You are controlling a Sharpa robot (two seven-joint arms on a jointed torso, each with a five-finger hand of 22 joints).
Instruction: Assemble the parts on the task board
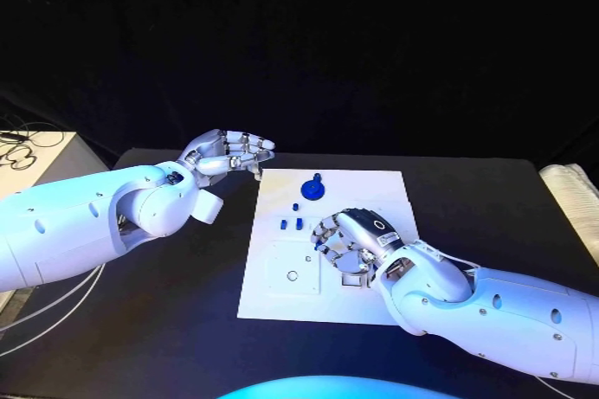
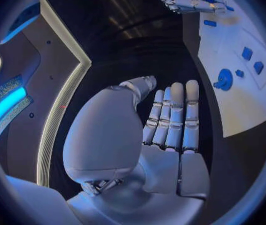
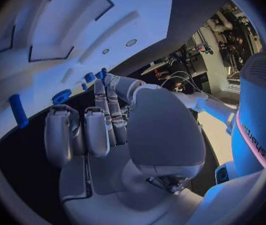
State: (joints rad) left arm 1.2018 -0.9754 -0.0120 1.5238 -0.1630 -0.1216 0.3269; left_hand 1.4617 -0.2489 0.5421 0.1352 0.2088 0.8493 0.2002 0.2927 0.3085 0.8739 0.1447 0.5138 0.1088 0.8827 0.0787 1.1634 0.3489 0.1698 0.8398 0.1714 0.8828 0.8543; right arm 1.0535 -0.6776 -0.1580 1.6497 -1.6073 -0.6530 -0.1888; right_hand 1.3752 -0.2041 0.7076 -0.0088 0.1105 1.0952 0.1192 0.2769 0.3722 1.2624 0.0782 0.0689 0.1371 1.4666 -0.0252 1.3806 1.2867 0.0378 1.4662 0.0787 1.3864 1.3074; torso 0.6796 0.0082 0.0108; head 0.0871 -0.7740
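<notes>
On task board (image 1: 375, 191) | right hand (image 1: 353, 239) curled beside parts (image 1: 294, 222), grip unclear | left hand (image 1: 231, 152) empty

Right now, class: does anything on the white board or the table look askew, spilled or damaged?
Nothing stands out. The task board lies flat on the table, the small blue parts sit loose on it, except one that the right hand seems to hold. No spill or damage shows.
</notes>
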